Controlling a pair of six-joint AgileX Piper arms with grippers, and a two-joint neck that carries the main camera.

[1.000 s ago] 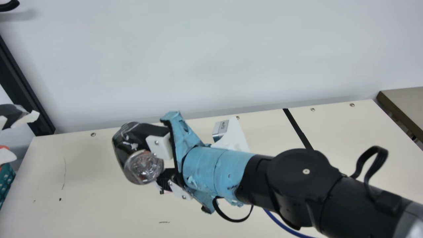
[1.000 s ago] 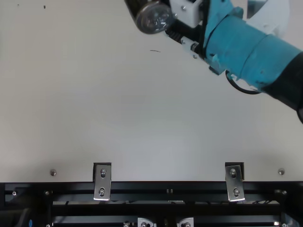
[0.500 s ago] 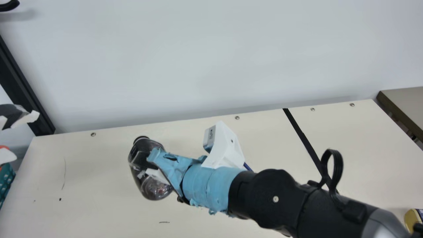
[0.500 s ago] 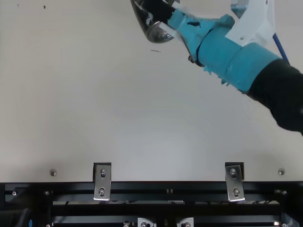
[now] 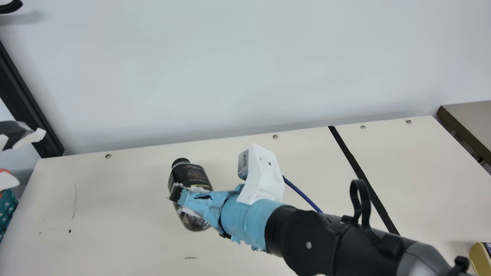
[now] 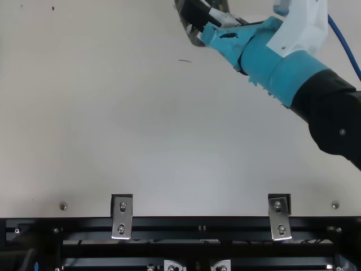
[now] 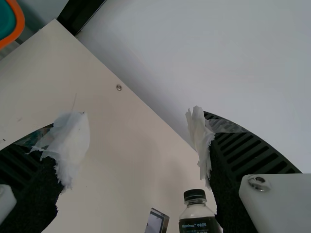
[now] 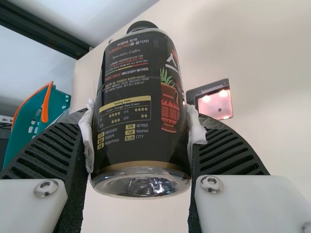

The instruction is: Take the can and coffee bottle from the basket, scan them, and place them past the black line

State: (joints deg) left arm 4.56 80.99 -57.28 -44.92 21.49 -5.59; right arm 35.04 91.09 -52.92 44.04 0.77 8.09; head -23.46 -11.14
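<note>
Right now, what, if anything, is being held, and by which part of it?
The right gripper holds the coffee bottle by opposite sides of its labelled body. The left gripper is open and holds nothing.

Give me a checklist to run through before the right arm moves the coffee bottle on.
1. Coffee bottle gripped by the right end effector: ok, pads press on both sides.
2. Left end effector free: ok, open and holding nothing.
3. Lit box, apparently the scanner, powered: ok, its lights are on.
4. Barcode facing that box: cannot tell; the label side in view shows text and a vase picture.
5. Bottle past the black line: not ok, it is on the basket side.
6. Can past the line: cannot tell; a yellow item there is cut off by the edge.
</note>
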